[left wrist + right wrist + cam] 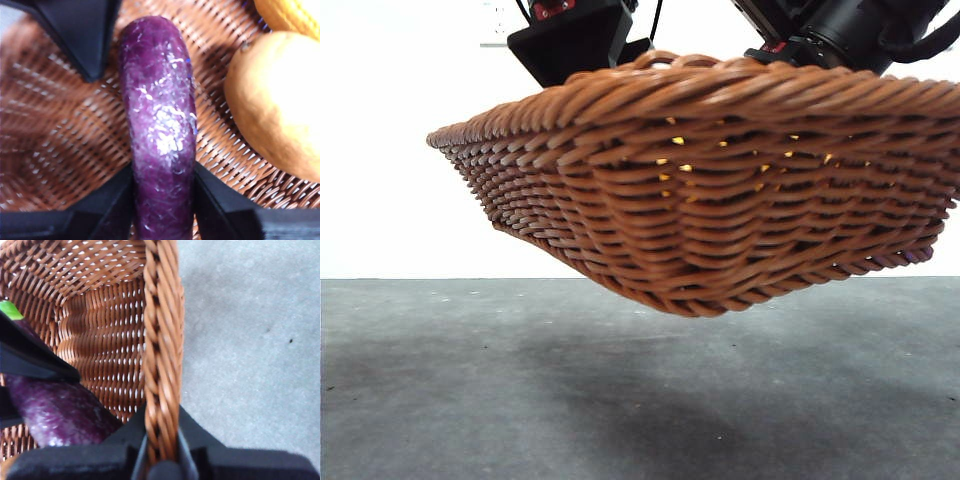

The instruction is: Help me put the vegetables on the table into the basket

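Both pincers clamp: left [162,200] eggplant [159,125] (basket [161,355] right [161,450]).

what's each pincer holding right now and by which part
Left pincer is shut on the eggplant, across its body, inside the basket. Right pincer is shut on the basket's braided rim, and the basket hangs off the table.

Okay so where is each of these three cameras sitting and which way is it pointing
Front: low at table height, looking level at the lifted basket; dark arm parts above.
Left wrist: looks down into basket; left gripper clamps the eggplant, beside the potato.
Right wrist: right gripper clamps the basket rim.
Both wrist views share eggplant and basket.
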Tool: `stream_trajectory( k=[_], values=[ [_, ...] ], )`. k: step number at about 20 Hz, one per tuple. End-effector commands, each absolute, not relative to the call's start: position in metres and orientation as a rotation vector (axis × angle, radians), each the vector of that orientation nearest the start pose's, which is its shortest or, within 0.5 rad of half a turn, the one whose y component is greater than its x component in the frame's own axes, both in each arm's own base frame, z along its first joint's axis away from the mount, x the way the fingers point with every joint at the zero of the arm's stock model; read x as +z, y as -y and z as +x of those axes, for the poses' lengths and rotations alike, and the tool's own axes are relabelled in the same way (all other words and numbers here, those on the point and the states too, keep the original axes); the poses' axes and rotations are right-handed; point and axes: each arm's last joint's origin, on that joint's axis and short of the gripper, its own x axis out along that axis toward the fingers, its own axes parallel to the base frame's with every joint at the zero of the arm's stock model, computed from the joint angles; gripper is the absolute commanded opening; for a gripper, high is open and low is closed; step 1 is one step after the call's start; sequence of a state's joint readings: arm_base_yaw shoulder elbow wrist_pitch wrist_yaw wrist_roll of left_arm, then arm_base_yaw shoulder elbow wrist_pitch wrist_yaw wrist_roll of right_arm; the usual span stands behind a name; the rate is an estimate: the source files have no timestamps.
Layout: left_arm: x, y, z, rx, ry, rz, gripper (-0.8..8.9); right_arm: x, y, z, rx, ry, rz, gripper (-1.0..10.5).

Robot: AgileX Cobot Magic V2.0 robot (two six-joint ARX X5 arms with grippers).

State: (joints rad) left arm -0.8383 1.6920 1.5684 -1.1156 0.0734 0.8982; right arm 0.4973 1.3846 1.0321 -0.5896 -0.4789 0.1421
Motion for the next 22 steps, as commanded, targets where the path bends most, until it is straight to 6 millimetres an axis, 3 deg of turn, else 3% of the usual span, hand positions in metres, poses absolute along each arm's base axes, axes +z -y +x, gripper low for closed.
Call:
stream_trajectory(
  k=[1, 2, 3, 4, 8, 11, 14, 17, 21, 22],
  values=[
    [0.297, 0.249, 0.224, -1.316, -0.836, 1.180, 0.13, 0.263, -0.145, 0.238, 0.843, -1.022, 0.120, -0.1],
    [0.297, 0.249, 0.224, -1.318, -0.844, 1.145, 1.02, 0.263, -0.145, 0.238, 0.843, -1.022, 0.120, -0.1],
    [0.297, 0.247, 0.225, -1.307, -0.858, 1.124, 3.17, 0.263, -0.145, 0.238, 0.844, -1.022, 0.120, -0.1],
    [0.297, 0.247, 0.226, -1.292, -0.866, 1.106, 4.47, 0.263, -0.145, 0.238, 0.844, -1.021, 0.120, -0.1],
    [0.301, 0.246, 0.225, -1.254, -0.885, 1.070, 4.48, 0.263, -0.145, 0.238, 0.843, -1.021, 0.119, -0.1],
    [0.324, 0.237, 0.219, -1.214, -0.830, 1.021, 4.48, 0.262, -0.144, 0.239, 0.797, -1.013, 0.097, -0.1],
    [0.366, 0.211, 0.205, -1.135, -0.725, 0.922, 4.45, 0.263, -0.144, 0.242, 0.772, -0.984, 0.093, -0.1],
    [0.404, 0.171, 0.175, -1.041, -0.696, 0.763, 4.39, 0.269, -0.144, 0.249, 0.745, -0.913, 0.143, -0.1],
    [0.426, 0.133, 0.135, -0.978, -0.746, 0.612, 4.32, 0.274, -0.136, 0.260, 0.696, -0.837, 0.196, -0.1],
    [0.430, 0.128, 0.128, -1.005, -0.730, 0.571, 3.64, 0.274, -0.133, 0.262, 0.681, -0.835, 0.200, -0.1]
  ],
)
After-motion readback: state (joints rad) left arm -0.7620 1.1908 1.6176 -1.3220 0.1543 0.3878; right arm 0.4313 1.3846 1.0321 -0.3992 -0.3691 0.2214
